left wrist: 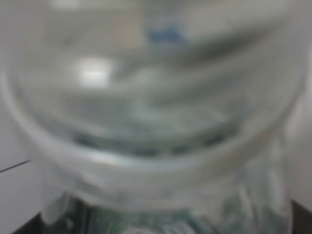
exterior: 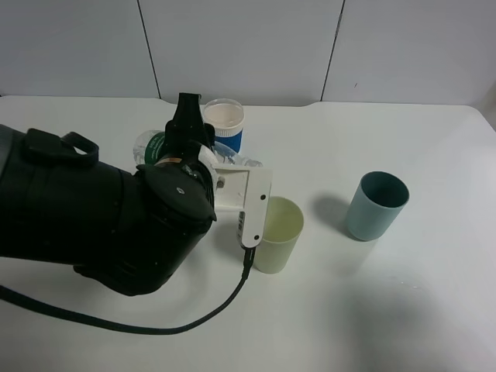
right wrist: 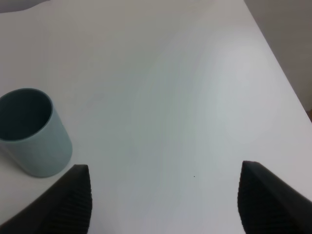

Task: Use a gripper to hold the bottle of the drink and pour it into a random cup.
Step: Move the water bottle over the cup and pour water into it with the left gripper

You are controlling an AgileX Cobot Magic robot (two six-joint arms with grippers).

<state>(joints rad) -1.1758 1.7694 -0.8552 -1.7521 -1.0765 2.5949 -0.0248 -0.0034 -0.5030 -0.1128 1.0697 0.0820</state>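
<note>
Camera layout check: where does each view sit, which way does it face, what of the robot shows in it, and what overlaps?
Exterior high: mounted above, looking down on the white table; shows the left arm and the left gripper clamped on the bottle.
Left wrist: on the left arm, facing along the jaws; the blurred bottle fills it, with dark jaw corners at the edges.
Right wrist: on the right arm, angled down at the table; right gripper open, fingers visible.
Shared: teal cup, in the exterior and right wrist views.

A white table [exterior: 403,310] carries 3 upright cups: a tall pale yellow-green cup [exterior: 277,236] near the middle, a teal cup [exterior: 376,205] well apart to its right, and a short blue cup [exterior: 225,122] with a white rim farther back. A black cable [exterior: 155,328] trails across the near side.
</note>
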